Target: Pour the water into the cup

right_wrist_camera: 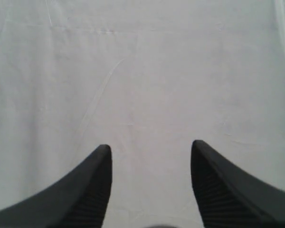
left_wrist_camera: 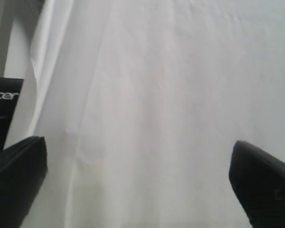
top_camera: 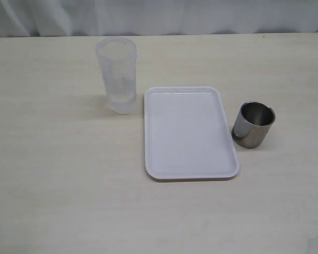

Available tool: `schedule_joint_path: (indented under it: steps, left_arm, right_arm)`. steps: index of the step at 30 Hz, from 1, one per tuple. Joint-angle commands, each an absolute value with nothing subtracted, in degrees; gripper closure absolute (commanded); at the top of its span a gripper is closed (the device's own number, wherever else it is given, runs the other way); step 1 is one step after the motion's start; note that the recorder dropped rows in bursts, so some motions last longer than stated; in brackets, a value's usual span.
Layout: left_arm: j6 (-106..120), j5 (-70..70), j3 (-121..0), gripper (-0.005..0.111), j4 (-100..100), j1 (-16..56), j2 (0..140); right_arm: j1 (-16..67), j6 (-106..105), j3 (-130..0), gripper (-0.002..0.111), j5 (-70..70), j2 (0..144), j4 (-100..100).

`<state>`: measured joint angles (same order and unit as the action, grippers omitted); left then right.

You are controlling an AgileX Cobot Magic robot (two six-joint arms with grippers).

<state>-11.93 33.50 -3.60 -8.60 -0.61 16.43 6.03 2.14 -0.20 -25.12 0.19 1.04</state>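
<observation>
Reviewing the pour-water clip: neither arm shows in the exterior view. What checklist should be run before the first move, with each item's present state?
1. Beaker upright on the table, left of the tray: ok.
2. Water in the beaker: ok, a small amount at the bottom.
3. Cup standing mouth up, right of the tray: ok.
4. Left gripper jaws wide apart, nothing between: ok.
5. Right gripper jaws apart, nothing between: ok.
6. Either gripper lined up with the beaker: cannot tell; both wrist views show mostly white cloth.
</observation>
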Motion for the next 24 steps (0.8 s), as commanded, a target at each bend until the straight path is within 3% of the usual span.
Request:
schedule_joint_path:
  steps: [1, 8, 19, 24]
  left_arm:
    - [-16.80, 35.31, -3.92, 0.002, -17.68, -0.60, 22.86]
    - [-23.38, 48.37, -4.76, 0.002, -32.41, -0.60, 41.97]
    - [-15.37, 66.86, -12.77, 0.002, -45.28, -0.60, 79.21]
    - [-14.87, 69.96, -19.68, 0.002, -49.14, -0.60, 91.61]
  right_arm:
    - [6.20, 2.28, 0.00, 0.054, -25.49, 0.00, 1.22]
    - [6.20, 2.28, 0.00, 0.054, -24.83, 0.00, 1.22]
    - [6.20, 2.36, 0.00, 0.053, -24.08, 0.00, 1.22]
    - [6.20, 2.36, 0.00, 0.035, -23.93, 0.00, 1.22]
